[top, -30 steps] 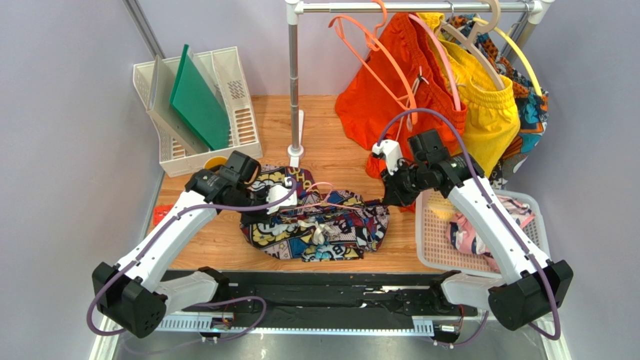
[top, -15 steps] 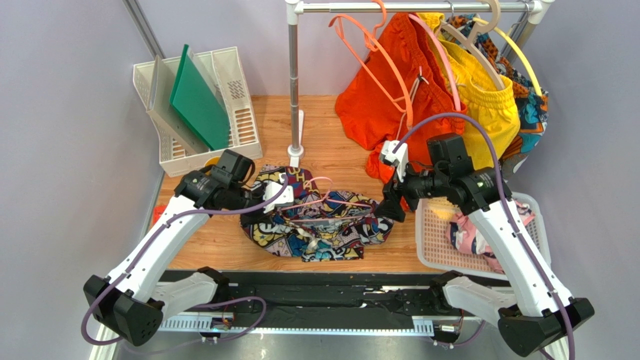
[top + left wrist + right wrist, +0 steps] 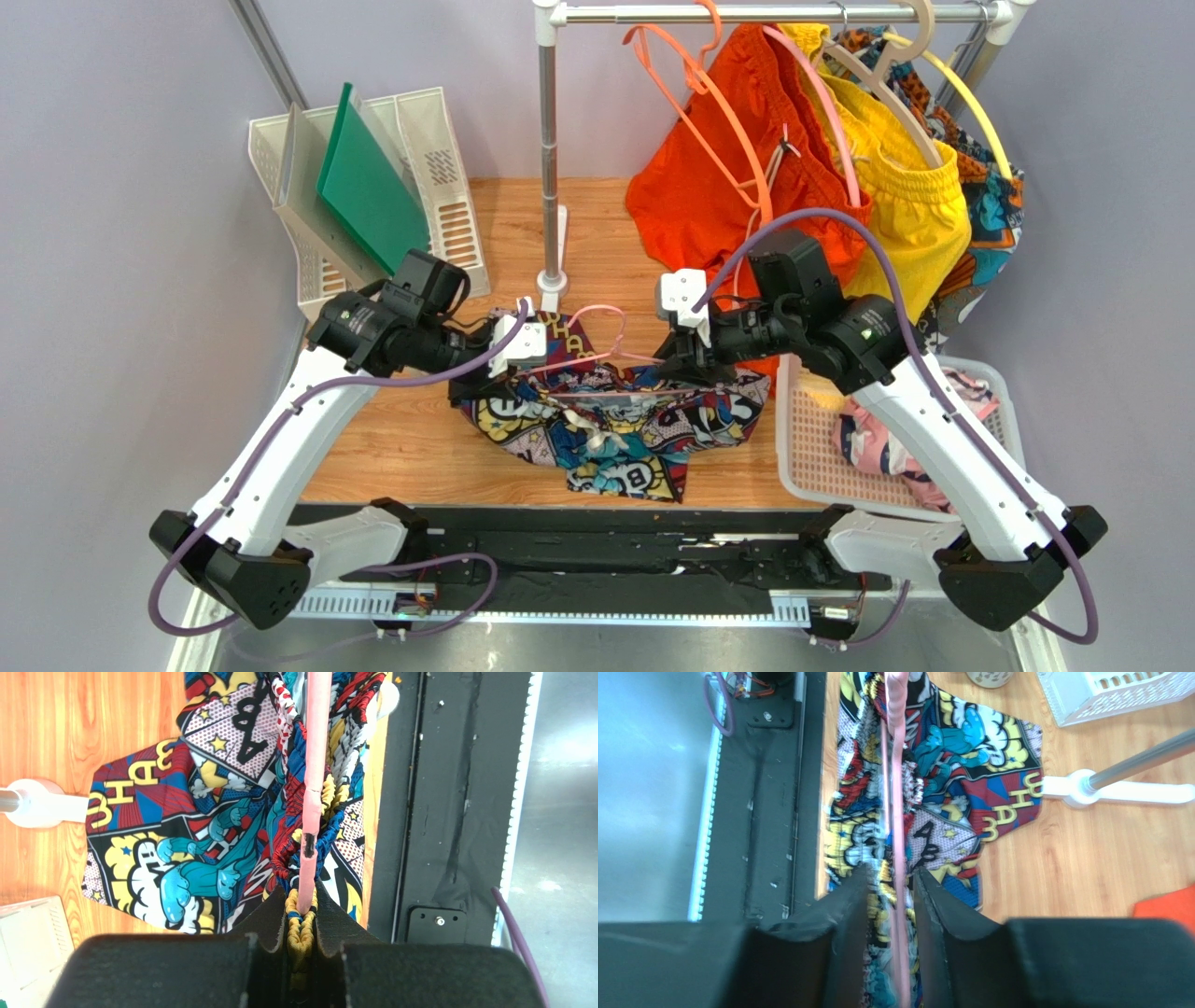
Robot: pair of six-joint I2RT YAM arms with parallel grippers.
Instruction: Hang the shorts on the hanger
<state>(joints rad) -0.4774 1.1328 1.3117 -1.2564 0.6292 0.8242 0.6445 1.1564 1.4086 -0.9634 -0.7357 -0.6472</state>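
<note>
While your left gripper (image 3: 300, 913) pinches and right gripper (image 3: 892, 876) closes on the thin pale pink wire hanger (image 3: 314, 777) plus waistband cloth | comic-print multicolour shorts (image 3: 617, 437) hang along it over the wooden table (image 3: 400, 451) | likely left: even out, release.

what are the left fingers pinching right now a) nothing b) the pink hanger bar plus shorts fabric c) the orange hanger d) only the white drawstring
b, the left wrist view shows the left fingers closed on the hanger bar with bunched shorts fabric.
</note>
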